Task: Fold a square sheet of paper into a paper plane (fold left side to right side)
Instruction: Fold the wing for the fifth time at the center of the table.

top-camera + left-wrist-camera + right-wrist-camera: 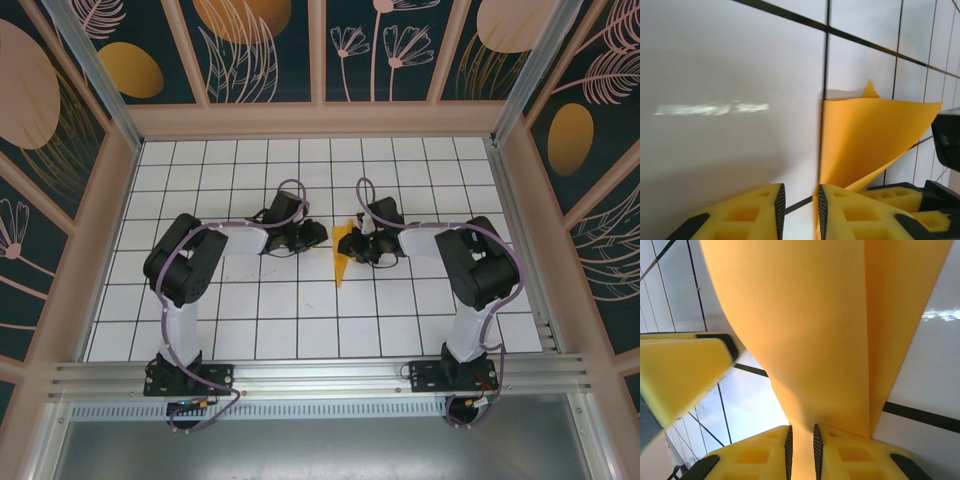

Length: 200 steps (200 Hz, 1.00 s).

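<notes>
The thin, matte orange-yellow folded paper [343, 262] runs twelve-to-six, its narrow tip toward six o'clock. The right gripper [802, 442] pinches it; the left gripper [801, 205] stands parted.

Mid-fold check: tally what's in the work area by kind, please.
orange-yellow paper sheet: 1
grippers: 2 (left gripper, right gripper)
Total: 3
</notes>
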{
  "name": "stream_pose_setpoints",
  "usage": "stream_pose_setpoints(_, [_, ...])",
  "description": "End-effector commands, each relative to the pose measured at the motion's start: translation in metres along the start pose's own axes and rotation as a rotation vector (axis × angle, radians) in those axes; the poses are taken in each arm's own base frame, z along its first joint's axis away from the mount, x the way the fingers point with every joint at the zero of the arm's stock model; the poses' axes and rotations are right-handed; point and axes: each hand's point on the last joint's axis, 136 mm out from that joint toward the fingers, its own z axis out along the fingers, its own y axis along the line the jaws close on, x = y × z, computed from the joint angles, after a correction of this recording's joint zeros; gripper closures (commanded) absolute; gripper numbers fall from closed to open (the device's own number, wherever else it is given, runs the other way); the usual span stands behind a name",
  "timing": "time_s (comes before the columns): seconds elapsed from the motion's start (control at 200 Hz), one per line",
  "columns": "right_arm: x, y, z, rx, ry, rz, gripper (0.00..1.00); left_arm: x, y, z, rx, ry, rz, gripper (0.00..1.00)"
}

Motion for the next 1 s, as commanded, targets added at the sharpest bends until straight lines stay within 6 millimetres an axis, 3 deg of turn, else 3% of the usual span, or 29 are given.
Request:
stream_pose_setpoints(0.0, [0.019, -0.035, 0.014, 0.115, 0.047, 0.071, 0.77, -0.001, -0.006, -0.027, 0.005, -0.042, 0.035, 0.76])
stream_pose_setpoints(0.175, [0.017, -0.035, 0.015, 0.111, 0.039, 0.079, 0.77, 0.041, -0.029, -0.043, 0.129, 0.013, 0.019, 0.78])
stream_pose_setpoints(0.375, [0.017, -0.035, 0.016, 0.110, 0.040, 0.083, 0.77, 0.087, -0.057, -0.037, 0.234, 0.082, -0.031, 0.78])
stream_pose_setpoints(0.686, [0.018, -0.036, 0.017, 0.116, 0.045, 0.081, 0.77, 0.104, -0.073, -0.014, 0.246, 0.158, -0.025, 0.80])
stream_pose_setpoints(0.996, [0.017, -0.036, 0.018, 0.119, 0.044, 0.082, 0.77, 0.110, -0.050, 0.003, 0.139, 0.197, -0.047, 0.80])
